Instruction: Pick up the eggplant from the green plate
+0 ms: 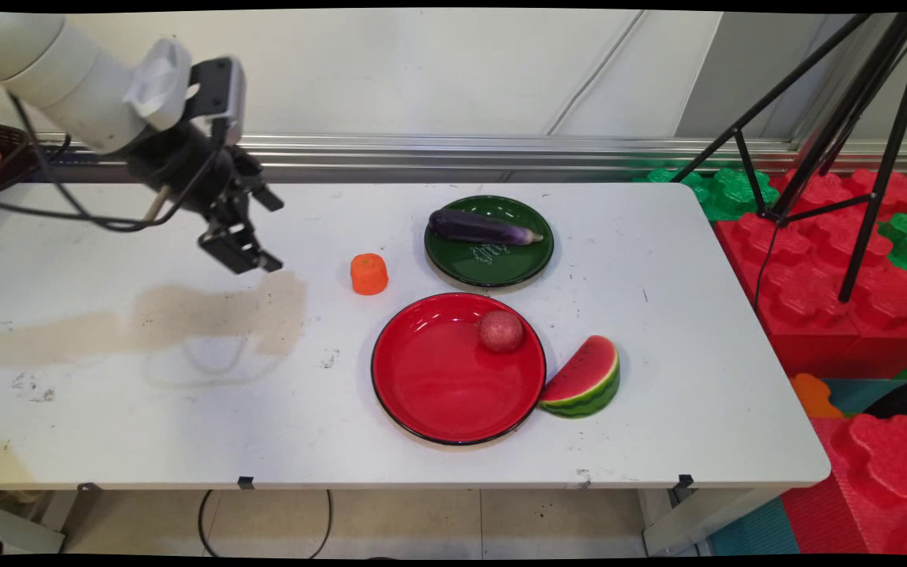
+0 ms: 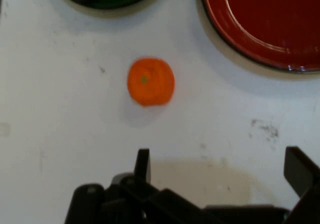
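The claw (image 1: 242, 240) hangs above the worktop (image 1: 107, 425) at its left, fingers (image 2: 143, 165) spread wide and holding nothing. The thing nearest it is an orange stub (image 1: 368, 274), lying on the bare worktop to its right, apart from the claw. Beyond the stub a green plate (image 1: 493, 268) carries an eggplant (image 1: 481, 227). A red plate (image 1: 438, 386) holds a reddish ball (image 1: 500, 331) near its rim, and a watermelon slice (image 1: 584, 377) touches that plate's right edge.
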You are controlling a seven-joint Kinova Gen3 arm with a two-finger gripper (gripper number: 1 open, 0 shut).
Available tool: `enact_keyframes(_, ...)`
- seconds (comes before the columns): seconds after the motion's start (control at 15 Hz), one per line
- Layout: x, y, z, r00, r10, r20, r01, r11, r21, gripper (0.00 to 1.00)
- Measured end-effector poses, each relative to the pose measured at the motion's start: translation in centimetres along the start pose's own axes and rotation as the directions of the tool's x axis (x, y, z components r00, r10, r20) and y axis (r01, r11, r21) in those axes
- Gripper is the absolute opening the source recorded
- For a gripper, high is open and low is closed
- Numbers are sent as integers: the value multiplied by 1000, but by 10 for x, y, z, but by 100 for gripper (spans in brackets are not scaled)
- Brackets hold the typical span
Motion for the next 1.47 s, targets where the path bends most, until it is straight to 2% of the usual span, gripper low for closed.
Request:
enact_keyframes(0.47,57,-23,13,999,-34,-20,35,998,53,100)
enact_keyframes(0.8,107,-45,39,999,-38,-5,38,997,74,100)
enact_keyframes(1.13,136,-61,65,1000,-24,14,23,997,78,100)
enact_keyframes(1.47,170,-82,116,998,3,56,-6,998,67,100)
